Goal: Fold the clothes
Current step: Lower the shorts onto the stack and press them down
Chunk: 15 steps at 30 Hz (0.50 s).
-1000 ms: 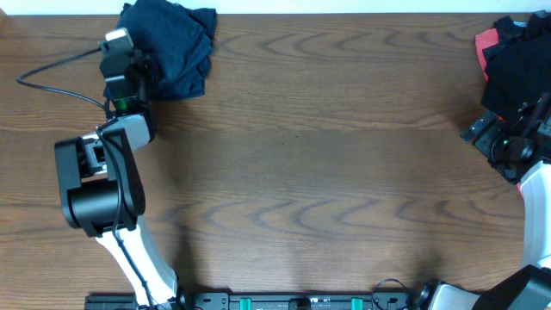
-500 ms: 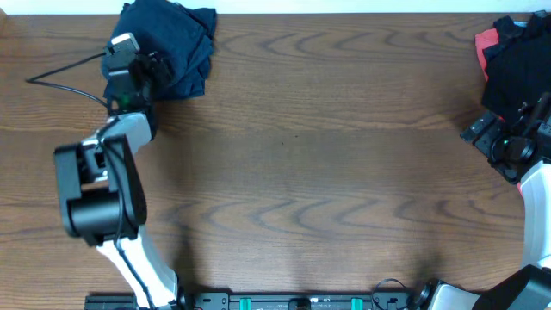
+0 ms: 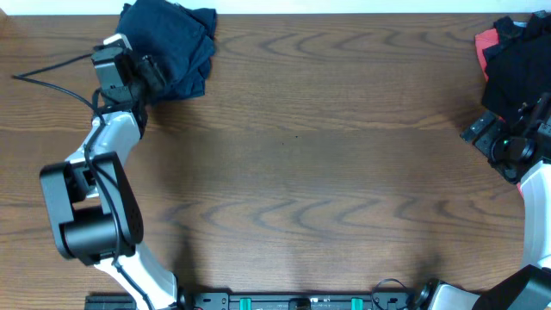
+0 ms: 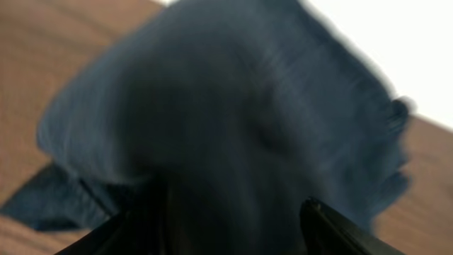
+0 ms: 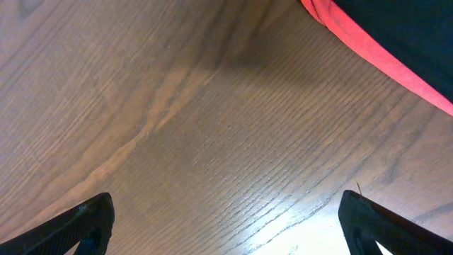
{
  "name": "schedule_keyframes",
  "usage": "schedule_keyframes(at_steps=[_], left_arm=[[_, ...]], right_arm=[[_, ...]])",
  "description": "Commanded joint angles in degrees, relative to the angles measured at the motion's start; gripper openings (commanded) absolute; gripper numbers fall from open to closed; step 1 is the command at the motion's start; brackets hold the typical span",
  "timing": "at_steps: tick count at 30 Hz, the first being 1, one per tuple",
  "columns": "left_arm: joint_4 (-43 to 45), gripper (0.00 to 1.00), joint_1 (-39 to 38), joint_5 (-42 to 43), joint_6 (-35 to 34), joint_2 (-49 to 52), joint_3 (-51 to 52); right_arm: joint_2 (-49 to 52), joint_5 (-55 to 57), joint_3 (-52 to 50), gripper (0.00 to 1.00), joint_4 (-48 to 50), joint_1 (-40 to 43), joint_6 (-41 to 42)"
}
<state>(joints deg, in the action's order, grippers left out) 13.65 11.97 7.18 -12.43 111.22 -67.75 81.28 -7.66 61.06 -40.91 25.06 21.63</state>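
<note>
Your left end effector [image 3: 146, 73], fingers apart, meets the navy clothes [image 3: 172, 39] bunched at the counter's [image 3: 293, 172] far-left corner (right end effector [image 5: 241, 219] also apart, idle); pinching several layers could drag the whole heap.

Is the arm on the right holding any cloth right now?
No: the right gripper is spread open over bare wood of the table, and the red-edged dark cloth lies beyond its fingers.

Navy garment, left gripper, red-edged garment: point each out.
navy garment [image 3: 168, 43], overhead view, middle of the bunched cloth.
left gripper [image 3: 146, 73], overhead view, between its fingertips at the cloth's edge.
red-edged garment [image 5: 389, 53], right wrist view, on the red edge.
</note>
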Motion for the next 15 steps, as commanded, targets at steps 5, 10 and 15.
schedule_keyframes(at_steps=[5, 10, 15], left_arm=[[-0.61, 0.68, 0.57, 0.31, -0.15, 3.34, -0.46], [-2.69, 0.68, 0.57, 4.22, -0.55, 3.34, -0.46], [-5.77, 0.68, 0.55, 7.43, -3.37, 3.34, -0.46]], right_arm=[[0.28, 0.39, 0.66, 0.99, -0.07, 0.37, -0.92], [0.28, 0.39, 0.66, 0.99, -0.04, 0.37, -0.92], [0.28, 0.39, 0.66, 0.99, -0.04, 0.39, -0.92]])
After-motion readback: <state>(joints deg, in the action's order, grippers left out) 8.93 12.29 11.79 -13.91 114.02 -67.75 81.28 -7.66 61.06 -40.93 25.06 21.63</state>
